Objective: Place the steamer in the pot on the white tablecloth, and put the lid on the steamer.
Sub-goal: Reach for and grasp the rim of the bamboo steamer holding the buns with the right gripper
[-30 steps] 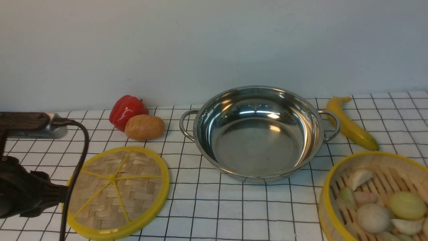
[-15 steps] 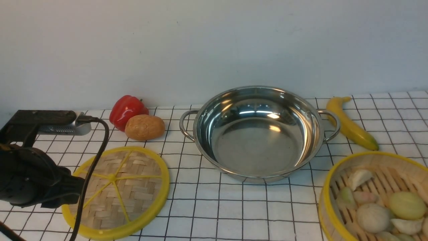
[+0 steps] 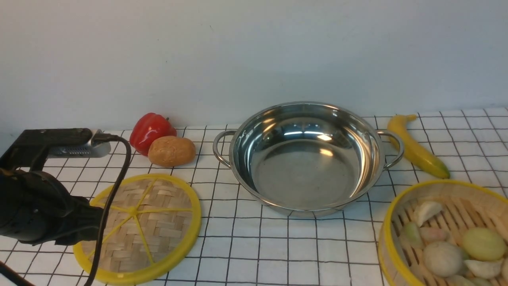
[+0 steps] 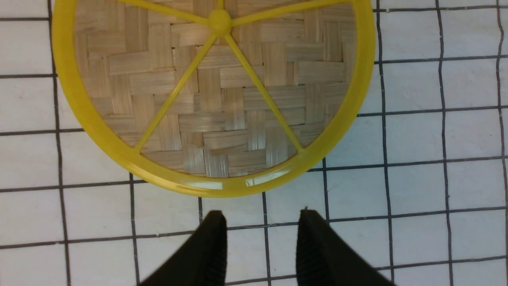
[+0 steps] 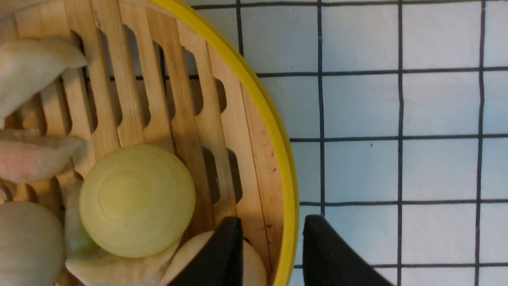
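The pot (image 3: 305, 174) sits mid-bench on the white tablecloth (image 3: 254, 246). The lid (image 3: 139, 226) lies flat to its left and the steamer (image 5: 254, 159), holding dumplings (image 3: 428, 210), stands to its right, all apart. The left tool (image 4: 262, 214) hangs over the cloth just beside the lid's rim, fingers spread, gripping nothing. The right tool (image 5: 273, 222) straddles the steamer's wall, fingers spread, one inside and one outside.

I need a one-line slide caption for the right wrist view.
Fingers of the right gripper straddle the steamer rim, one inside by the buns, one above the white tablecloth.
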